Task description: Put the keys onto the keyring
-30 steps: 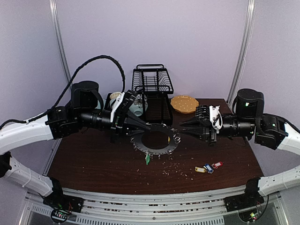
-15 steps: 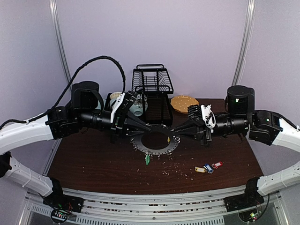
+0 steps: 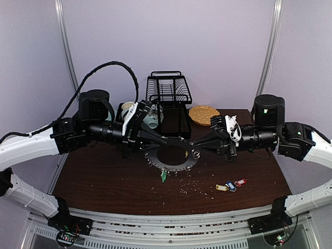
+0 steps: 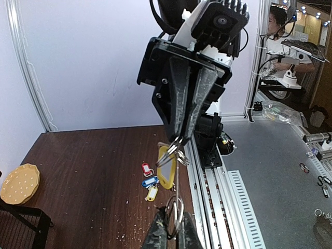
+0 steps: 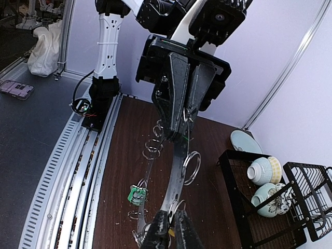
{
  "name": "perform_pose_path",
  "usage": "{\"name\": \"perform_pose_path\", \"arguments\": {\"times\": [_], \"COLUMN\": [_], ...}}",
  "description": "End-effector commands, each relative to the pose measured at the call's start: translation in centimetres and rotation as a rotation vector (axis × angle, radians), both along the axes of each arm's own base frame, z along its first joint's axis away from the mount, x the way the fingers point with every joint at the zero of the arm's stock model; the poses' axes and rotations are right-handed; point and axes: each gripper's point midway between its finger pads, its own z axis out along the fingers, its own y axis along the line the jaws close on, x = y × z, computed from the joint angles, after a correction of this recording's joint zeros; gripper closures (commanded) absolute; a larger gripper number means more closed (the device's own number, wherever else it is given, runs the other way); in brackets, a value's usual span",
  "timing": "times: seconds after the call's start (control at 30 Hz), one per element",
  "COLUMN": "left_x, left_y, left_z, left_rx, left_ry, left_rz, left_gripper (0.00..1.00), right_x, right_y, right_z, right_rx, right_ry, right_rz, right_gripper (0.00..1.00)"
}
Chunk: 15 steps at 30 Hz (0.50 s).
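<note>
At frame centre, the keyring is pinched at opposite edges by the left end effector and right end effector.

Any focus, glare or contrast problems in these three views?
Top view: even light, no glare, but the dark keyring barely stands out from the dark table. Left wrist view: the left gripper at the bottom edge is blurred. Right wrist view: the right gripper at the bottom edge is blurred too.

Keys right of keyring (and nearer)
</note>
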Motion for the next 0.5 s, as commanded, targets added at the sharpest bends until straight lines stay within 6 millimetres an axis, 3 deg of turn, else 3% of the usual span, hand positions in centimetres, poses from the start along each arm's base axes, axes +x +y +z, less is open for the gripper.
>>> {"name": "perform_pose_path", "arguments": {"times": [0.0, 0.33, 0.47], "left_x": [-0.20, -0.30, -0.30], "left_y": [0.24, 0.24, 0.20], "left_z": [2.80, 2.93, 2.72], "left_rx": [-0.082, -0.086, -0.084], "left_ry": [-0.049, -0.049, -0.046], "left_rz": [-0.008, -0.014, -0.015], "left_gripper": [1.00, 1.00, 1.00], "right_x": [-0.11, -0.18, -0.24], "right_y": [-0.56, -0.39, -0.41], "right_z": [0.44, 0.20, 0.98], "right_rx": [0.004, -0.006, 0.016], "right_ry": [-0.003, 0.006, 0.014], "right_rz": [-0.012, -0.002, -0.005], "right_gripper": [0.92, 0.93, 0.92]}}
